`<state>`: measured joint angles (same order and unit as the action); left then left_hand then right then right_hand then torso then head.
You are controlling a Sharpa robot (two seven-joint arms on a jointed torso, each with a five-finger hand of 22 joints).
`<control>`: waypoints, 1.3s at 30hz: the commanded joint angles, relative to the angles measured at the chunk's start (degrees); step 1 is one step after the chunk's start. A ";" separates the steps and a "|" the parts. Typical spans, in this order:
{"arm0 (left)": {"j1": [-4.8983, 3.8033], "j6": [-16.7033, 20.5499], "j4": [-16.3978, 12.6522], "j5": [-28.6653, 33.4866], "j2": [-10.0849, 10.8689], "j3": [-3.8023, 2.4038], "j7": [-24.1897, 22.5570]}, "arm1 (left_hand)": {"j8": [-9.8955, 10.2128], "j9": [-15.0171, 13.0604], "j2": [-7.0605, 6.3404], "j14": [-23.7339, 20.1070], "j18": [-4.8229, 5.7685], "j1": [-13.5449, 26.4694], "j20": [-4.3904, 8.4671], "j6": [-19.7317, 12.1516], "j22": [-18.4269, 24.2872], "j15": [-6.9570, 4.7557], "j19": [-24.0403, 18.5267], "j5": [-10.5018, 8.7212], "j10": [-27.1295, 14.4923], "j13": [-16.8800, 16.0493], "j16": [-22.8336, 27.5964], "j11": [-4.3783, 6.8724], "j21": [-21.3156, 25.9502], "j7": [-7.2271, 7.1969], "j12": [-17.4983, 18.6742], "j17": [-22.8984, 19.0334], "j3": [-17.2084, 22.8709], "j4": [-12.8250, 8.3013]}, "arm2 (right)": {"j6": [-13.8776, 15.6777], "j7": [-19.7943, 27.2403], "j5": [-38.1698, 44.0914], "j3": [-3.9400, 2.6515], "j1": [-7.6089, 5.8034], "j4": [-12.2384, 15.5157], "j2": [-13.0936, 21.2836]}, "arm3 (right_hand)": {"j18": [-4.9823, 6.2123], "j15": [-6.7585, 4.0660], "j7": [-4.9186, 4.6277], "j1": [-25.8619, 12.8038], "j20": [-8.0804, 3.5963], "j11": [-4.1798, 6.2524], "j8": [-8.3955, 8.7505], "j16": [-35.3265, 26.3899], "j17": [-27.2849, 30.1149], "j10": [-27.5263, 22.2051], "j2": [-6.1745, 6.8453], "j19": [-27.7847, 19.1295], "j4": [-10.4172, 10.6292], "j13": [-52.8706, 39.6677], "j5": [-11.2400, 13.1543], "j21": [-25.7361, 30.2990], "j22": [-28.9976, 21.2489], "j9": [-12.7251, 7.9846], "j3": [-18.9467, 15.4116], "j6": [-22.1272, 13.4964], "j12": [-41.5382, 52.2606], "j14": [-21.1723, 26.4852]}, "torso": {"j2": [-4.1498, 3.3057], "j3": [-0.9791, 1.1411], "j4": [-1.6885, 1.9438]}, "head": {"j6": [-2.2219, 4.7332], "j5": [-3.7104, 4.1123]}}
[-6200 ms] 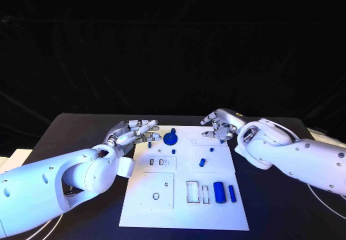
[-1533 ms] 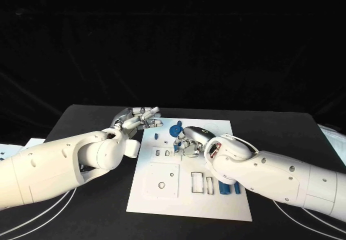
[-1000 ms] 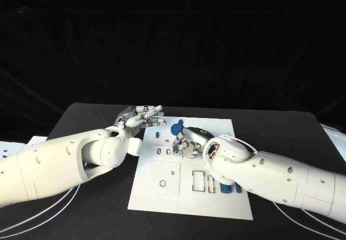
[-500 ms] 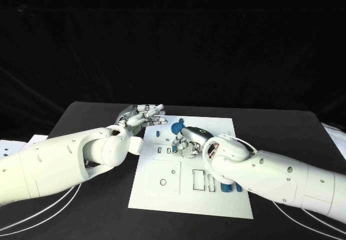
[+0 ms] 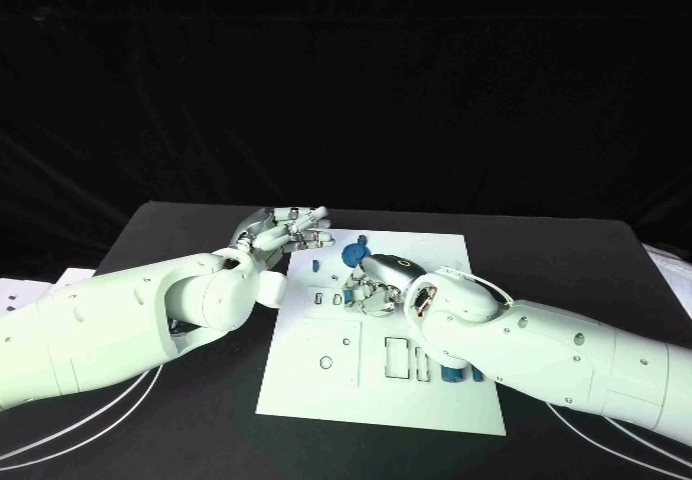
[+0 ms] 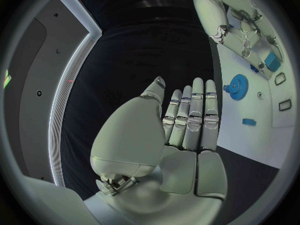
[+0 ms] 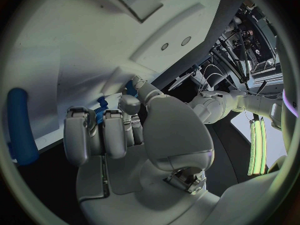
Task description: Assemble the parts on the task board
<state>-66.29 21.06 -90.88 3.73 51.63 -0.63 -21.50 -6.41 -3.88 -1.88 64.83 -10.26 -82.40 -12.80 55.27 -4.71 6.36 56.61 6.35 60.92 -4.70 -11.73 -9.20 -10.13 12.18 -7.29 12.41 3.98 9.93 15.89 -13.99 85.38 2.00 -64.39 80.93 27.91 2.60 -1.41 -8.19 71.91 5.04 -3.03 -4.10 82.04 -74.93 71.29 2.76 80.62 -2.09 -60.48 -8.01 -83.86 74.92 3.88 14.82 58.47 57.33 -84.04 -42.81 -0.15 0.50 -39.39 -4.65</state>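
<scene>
White plate first: your task board lies in the middle of the black table, and its near end shows rectangular cut-outs and a small hole. Just beside the right forearm, near the board's right edge, you can see blue parts partly hidden by the arm; in the right wrist view a long blue cylinder lies on the board beside the hand. Farther up, your right hand sits over the middle of the board with its fingers curled down, and a small blue part shows at the fingertips; you cannot tell whether it is gripped or only touched. Beyond that hand, a round blue gear-like part rests on the board's far portion, with a smaller blue piece just past it. Your left hand hovers at the board's far left corner, over the table edge of the board, fingers straight and close together, palm empty in the left wrist view. From there you also see the blue gear and a small blue block on the board.
</scene>
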 commanded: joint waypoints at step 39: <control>-5.06 -19.41 5.12 -48.27 -2.86 0.01 46.23 | -8.59 -4.16 1.14 24.99 5.50 9.63 9.99 6.13 -59.43 -8.87 26.33 -0.40 8.52 -30.52 -77.66 8.15 -62.38 -6.62 -34.04 76.88 -5.67 6.57 | 4.73 26.80 -38.97 -1.92 -7.76 14.89 24.44 | 2.53 1.01 -0.89 2.05 0.92 -0.90 -1.45 -7.10 6.28 -7.21 -0.45 -5.90 1.34 9.80 -4.12 5.98 -7.44 0.63 -5.88 -4.87 -8.64 -1.15 | 2.28 1.15 -2.49 | -0.30 -1.87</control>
<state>-70.99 11.46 -85.95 -29.55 49.20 -0.61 10.79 -14.46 -7.74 -0.67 83.98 -5.26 -73.24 -2.84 61.40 -61.66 -2.80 82.32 6.34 69.72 -33.80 -88.25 -1.02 -70.59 5.97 -39.83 74.95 -1.18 16.47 23.54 10.68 52.80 0.04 -72.08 95.48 52.12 4.41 -0.20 -9.08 73.39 6.35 -3.87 -5.30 75.16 -68.60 63.77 2.51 74.56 -0.49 -50.62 -11.77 -77.91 67.42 4.42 8.95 53.33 48.52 -84.02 -40.99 0.83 -1.55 -39.57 -6.22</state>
